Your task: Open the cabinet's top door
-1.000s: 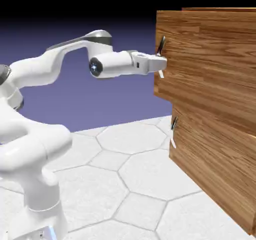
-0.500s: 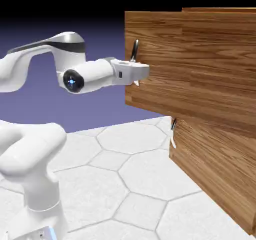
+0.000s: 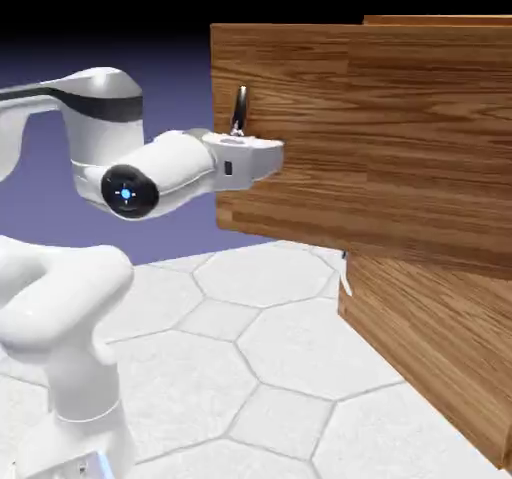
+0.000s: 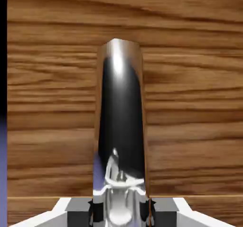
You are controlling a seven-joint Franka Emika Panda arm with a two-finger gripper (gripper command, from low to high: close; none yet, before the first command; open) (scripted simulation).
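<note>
1. The top door (image 3: 330, 127) is standing swung out from the cabinet (image 3: 440, 337).
2. The gripper (image 3: 268, 157) is clamping shut at the door's handle (image 3: 238, 110).
3. The lower door's handle (image 3: 345, 277) is sitting untouched above the floor (image 3: 250, 367).

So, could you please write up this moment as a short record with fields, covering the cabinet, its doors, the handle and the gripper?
scene: cabinet on a white tiled floor
top door: top door stands swung out from the cabinet front, partly open
top handle: dark-and-silver bar handle near the door's free edge
gripper: gripper shut on the handle, seen between its tips in the hand view
lower door: lower door flush, its own handle untouched
task state: opening under way
</note>
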